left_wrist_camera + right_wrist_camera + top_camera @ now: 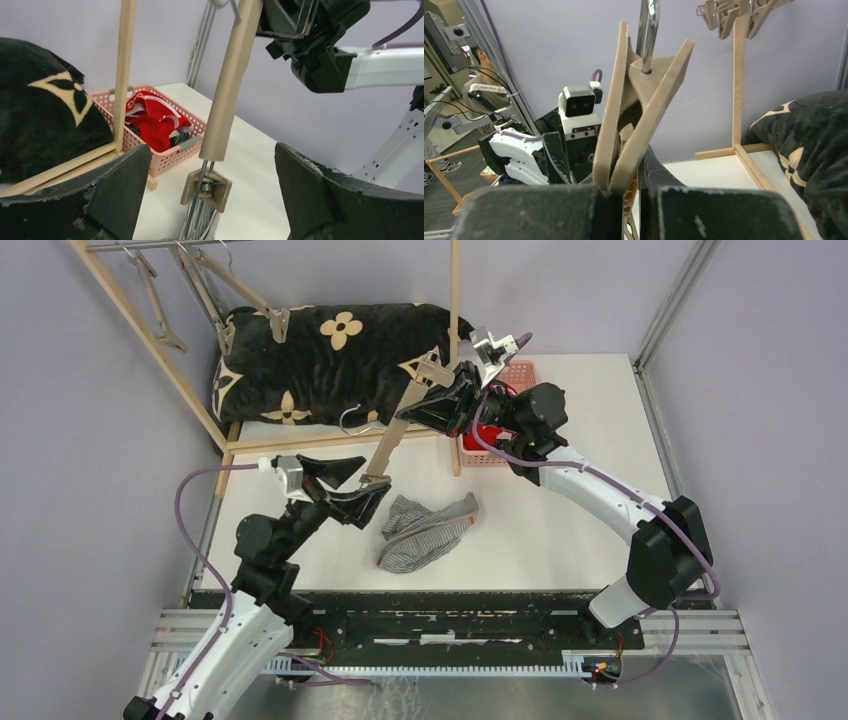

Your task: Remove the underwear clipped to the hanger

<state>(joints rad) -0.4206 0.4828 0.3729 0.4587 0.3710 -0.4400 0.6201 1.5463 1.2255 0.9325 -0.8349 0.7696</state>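
Observation:
My right gripper (443, 405) is shut on the upper clip of a tan wooden clip hanger (400, 430) and holds it tilted above the table; the upper clip stands at the pads in the right wrist view (624, 192). The hanger's lower clip (206, 187) still grips the grey finely striped boxer shorts (430, 530), which lie crumpled on the table. My left gripper (362, 488) is open, its fingers (117, 192) to either side of that clip without touching it. The red boxer shorts (155, 120) and a bit of the navy striped ones (178, 138) lie in a pink basket (172, 155).
The pink basket (520, 372) stands at the back right, partly behind my right arm. A black cushion with beige flowers (330, 360) lies at the back, inside a wooden rack (150, 340) with a post (455, 300). Spare clip hangers (205, 285) hang at the top left.

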